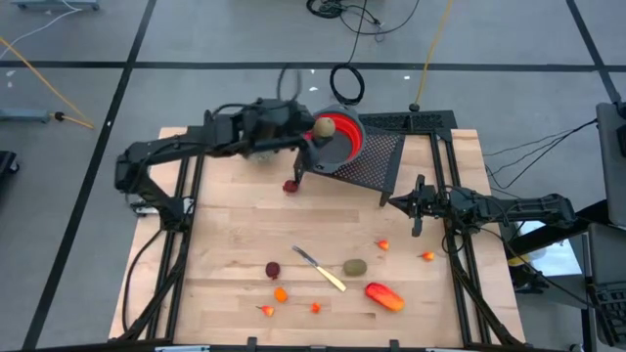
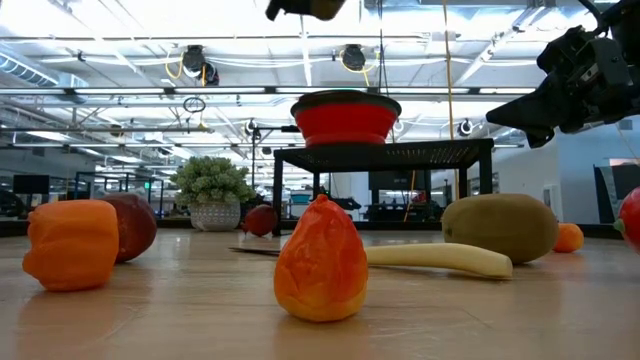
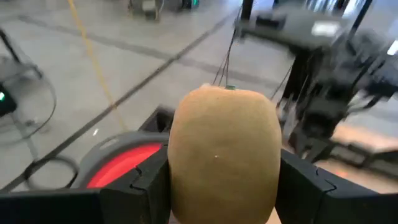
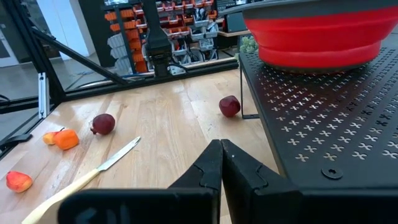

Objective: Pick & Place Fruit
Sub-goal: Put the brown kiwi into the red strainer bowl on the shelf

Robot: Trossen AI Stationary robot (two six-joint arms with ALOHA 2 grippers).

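My left gripper [image 1: 315, 128] is shut on a brown kiwi-like fruit [image 1: 323, 126], held over the near-left rim of the red bowl [image 1: 342, 139]. The bowl stands on a black perforated stand [image 1: 377, 161] at the table's far side. On the table lie a dark red fruit [image 1: 290, 186] by the stand's leg, another dark red one [image 1: 273, 270], a second kiwi [image 1: 355, 266], a long orange-red piece [image 1: 384, 296] and several small orange bits [image 1: 281, 293]. My right gripper [image 4: 221, 155] waits shut at the table's right side, touching nothing. My left gripper pinches the kiwi by its two opposite sides [image 3: 177, 168] between its two fingers [image 3: 146, 183]. The fingers come from the table's left, slanting slightly down. The kiwi's rounded end sticks out past the fingertips. It is lifted clear, above the bowl [image 3: 121, 165].
A slim knife with a pale handle [image 1: 321, 269] lies among the fruit near the table's middle front. The stand's thin legs [image 4: 244, 93] reach down to the table beside the dark red fruit [image 4: 229, 106]. Black frame rails run along both table sides.
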